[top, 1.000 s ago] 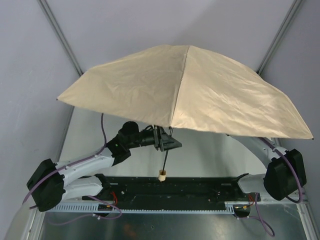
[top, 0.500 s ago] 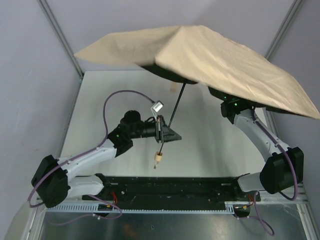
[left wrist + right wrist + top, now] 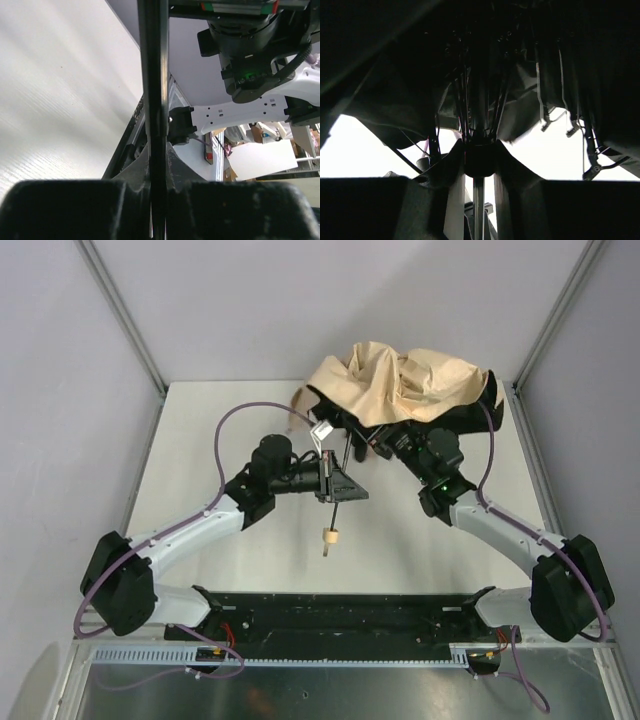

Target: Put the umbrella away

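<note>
Umbrella (image 3: pixel 400 380): probably light, fabric limp; stiff shaft (image 3: pixel 152 100) clamped in left gripper (image 3: pixel 338 488); right gripper (image 3: pixel 479 155) pinches it farther up.

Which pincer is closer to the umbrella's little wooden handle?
Left. The left pincer clamps the thin black shaft just above the small light wooden handle; the right pincer grips higher up, under the crumpled tan fabric canopy.

A lab test cell: grey panel walls (image 3: pixel 300 300), metal frame posts (image 3: pixel 120 312), robot arms (image 3: pixel 190 535) on a white table (image 3: pixel 180 440)
</note>
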Robot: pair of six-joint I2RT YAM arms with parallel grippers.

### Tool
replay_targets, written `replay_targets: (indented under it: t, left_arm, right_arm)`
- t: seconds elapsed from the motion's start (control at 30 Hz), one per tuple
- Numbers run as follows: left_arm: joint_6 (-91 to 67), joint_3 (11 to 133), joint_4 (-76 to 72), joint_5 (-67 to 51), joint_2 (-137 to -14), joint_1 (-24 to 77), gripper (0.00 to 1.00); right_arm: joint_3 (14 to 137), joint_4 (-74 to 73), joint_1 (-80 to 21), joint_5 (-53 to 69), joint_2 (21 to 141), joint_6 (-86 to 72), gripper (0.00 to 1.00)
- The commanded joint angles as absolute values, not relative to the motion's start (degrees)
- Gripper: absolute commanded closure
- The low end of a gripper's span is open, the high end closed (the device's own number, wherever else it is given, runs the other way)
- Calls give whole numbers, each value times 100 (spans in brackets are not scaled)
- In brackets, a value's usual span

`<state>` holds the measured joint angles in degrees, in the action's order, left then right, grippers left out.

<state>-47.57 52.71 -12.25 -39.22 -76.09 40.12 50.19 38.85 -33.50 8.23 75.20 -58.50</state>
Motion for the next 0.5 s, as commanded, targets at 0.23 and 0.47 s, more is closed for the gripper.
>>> replay_targets:
  t: [0.23, 0.47]
  left_arm:
    - [-4878, 4443, -2259, -3045, -6648, 4066, 58]
    - [-4909, 3525, -2252, -2796, -6271, 4303, 34]
  right_arm:
    - [5082, 5693, -2652, 2146, 7920, -7105, 100]
    - [5192, 5992, -2431, 2180, 8026, -7215, 100]
